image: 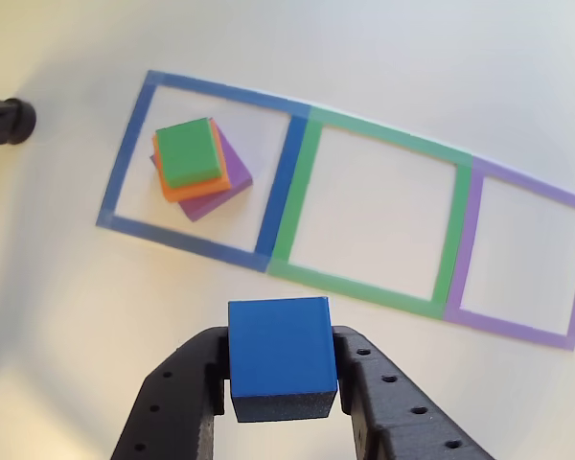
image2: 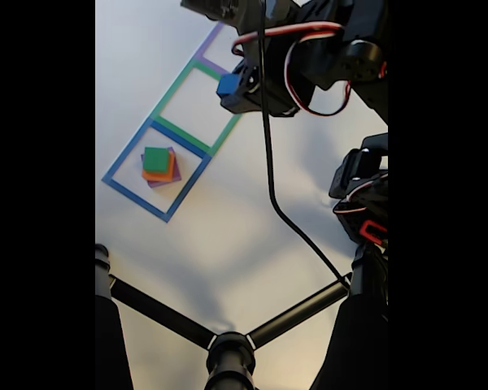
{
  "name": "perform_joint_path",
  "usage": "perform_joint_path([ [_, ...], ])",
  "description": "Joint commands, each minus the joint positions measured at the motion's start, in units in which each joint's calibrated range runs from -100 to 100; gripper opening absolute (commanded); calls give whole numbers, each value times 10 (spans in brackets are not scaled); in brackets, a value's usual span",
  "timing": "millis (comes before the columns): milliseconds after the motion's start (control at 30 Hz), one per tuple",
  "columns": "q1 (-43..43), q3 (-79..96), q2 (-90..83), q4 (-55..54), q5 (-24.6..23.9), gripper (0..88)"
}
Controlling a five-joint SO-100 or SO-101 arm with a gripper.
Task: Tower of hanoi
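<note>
The blue cube is sitting clamped between the two fingers of the gripper, raised clear of the table near the green outline. You are risking a slip: the fingers are gripping only its side faces. The green block, orange block and purple block are stacked skewed inside the blue outline, well apart from the gripper.

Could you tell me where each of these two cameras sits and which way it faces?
Other view: sits just behind the gripper, looking down at the table; its black fingers clamp the blue cube.
Fixed view: stands high, looking down at the table with the arm at upper right.
Shared: the blue cube, the green, orange and purple stack, the taped squares.
</note>
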Motion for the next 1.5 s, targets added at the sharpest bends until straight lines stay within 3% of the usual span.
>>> perform_joint_path([
  [0, -18, -8, -29, 7, 0, 26],
  [100, -17, 44, -33, -33, 0, 26],
  [367, 3, 360, -77, -361, 0, 28],
  [833, -33, 638, -67, -768, 0, 34],
  [1467, -66, 708, 29, -964, 0, 38],
])
